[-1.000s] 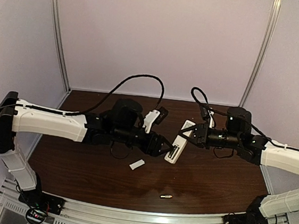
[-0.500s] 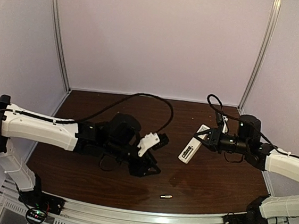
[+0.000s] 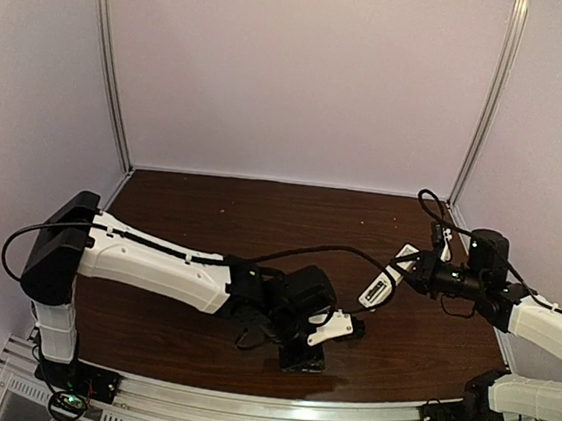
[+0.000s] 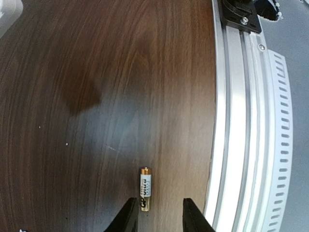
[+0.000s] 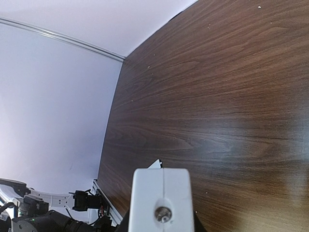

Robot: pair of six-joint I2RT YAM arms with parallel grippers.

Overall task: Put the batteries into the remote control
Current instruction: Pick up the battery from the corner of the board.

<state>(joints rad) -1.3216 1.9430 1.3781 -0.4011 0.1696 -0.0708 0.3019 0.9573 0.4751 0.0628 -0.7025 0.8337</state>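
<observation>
At the surface (image 4: 96,72) front edge | we see left claw (image 4: 158,212) open, still above a battery (image 4: 146,188) lying flat | right claw (image 3: 417,273) clamps the remote control (image 3: 381,286) aloft, well apart from the battery.

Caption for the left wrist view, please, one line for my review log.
Open left gripper lined up on a battery lying on the dark wood table near the metal edge rail.
</observation>
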